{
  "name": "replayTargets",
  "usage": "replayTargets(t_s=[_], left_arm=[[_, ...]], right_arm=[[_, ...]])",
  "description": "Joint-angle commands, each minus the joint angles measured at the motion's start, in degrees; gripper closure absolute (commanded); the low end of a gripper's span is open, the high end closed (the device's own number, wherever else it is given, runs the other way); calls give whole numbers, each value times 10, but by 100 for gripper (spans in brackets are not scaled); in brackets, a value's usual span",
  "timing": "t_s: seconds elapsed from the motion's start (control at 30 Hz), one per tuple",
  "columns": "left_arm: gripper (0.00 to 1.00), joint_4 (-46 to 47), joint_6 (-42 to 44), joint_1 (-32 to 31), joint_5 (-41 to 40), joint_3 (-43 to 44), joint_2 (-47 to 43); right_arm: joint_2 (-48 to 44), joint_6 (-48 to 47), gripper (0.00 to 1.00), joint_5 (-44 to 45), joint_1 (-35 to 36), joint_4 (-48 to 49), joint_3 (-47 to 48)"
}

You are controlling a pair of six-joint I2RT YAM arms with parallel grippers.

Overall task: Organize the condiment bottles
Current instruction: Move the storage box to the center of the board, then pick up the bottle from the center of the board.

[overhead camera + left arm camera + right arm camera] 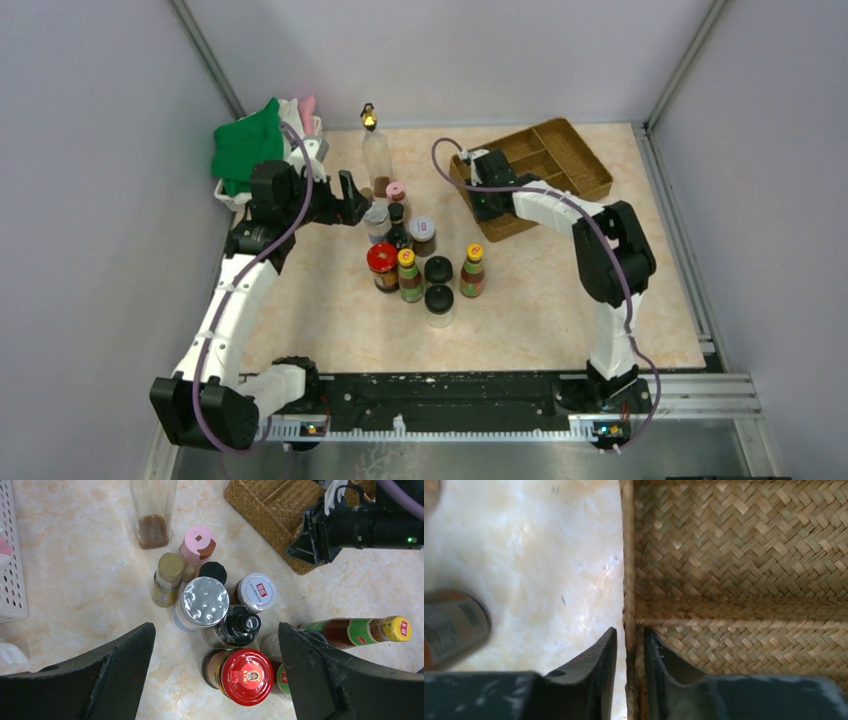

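Presently in hand: a bottle is judged to be about to be picked from the cluster by the left jaws, while the woven tray [734, 555] is being let go by the right jaws.
Left jaws: spread wide and empty above the condiment bottles [410, 275]; nothing is touched.
Right jaws: opening around the tray's wall at its near-left end, with the woven rim still between them.
Cluster: gathered about the middle of the worktop [540, 310], well apart from the near edge; the tray is set toward the far right corner.
Thing relative to jaws: the silver-capped jar [204, 602] is seen roughly midway between the two left jaws. A black-capped bottle [240, 625] is packed just beside it, and a red-capped jar [246, 676] lies closer to the wrist.
How it is best done: the pack is tight, so one cap should be centred under the jaws. The descent should be made straight, so that the neighbours are not knocked over.
Tray hold: the pinch should be set square to the wall, lest the weave be bent or the tray be dragged into the bottles.
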Motion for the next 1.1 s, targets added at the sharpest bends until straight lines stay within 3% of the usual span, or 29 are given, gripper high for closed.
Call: replayTargets(t_s=[0.0, 0.1, 0.17, 0.33, 0.47, 0.57, 0.73, 1.07], left_arm=[[1, 12, 0, -1, 4, 5, -16], [1, 10, 1, -1, 4, 6, -17], [1, 7, 1, -1, 1, 8, -16], [1, 3, 5, -1, -22, 19, -9], [1, 30, 21, 1, -57, 38, 39], [1, 51, -1, 43, -28, 57, 82], [5, 139, -54, 38, -43, 68, 124], [5, 294, -39, 19, -97, 101, 264]], right_arm=[[-61, -23, 66, 23, 27, -26, -30], [-112, -9, 36, 19, 27, -11, -49], [-148, 1, 32, 23, 27, -10, -51], [-216, 25, 33, 93, 24, -30, -35], [-217, 53, 32, 137, 0, -55, -14], [-217, 82, 32, 126, -29, -58, -23], [-224, 126, 32, 158, -69, -57, -60], [-227, 154, 34, 149, -122, -16, -121]])
